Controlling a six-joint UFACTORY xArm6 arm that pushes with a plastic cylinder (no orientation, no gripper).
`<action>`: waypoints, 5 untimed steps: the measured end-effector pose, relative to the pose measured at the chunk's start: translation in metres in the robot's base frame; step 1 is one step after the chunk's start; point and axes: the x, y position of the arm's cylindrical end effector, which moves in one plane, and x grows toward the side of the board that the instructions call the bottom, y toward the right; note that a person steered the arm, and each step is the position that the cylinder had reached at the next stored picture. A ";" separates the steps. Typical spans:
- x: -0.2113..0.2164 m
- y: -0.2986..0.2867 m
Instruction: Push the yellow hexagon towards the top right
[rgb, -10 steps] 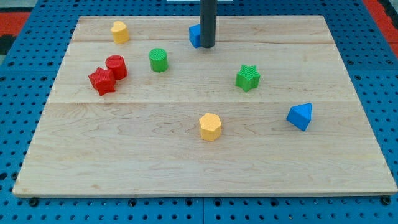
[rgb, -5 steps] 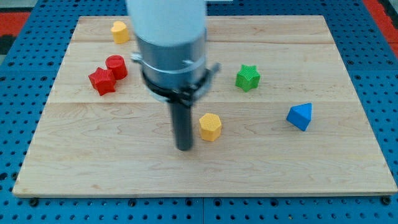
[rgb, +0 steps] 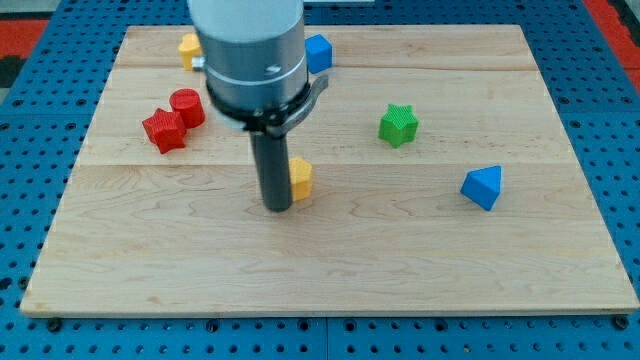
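The yellow hexagon (rgb: 301, 177) lies near the middle of the wooden board (rgb: 420, 260). Its left part is hidden behind my dark rod. My tip (rgb: 277, 207) rests on the board, touching or very close to the hexagon's lower left side. The arm's grey body fills the upper middle of the view above the rod.
A second yellow block (rgb: 187, 48) at the top left is partly hidden by the arm. A blue block (rgb: 319, 52) is at the top middle. A red cylinder (rgb: 187, 106) and red star (rgb: 163, 131) are at the left. A green star (rgb: 398, 125) and blue pyramid (rgb: 482, 187) are at the right.
The rod came down from the view's top to the board's middle, then shifted left and up. The yellow hexagon has moved up and left. The green cylinder is now hidden behind the arm.
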 end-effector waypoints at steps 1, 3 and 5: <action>-0.049 0.034; -0.094 0.033; -0.171 0.058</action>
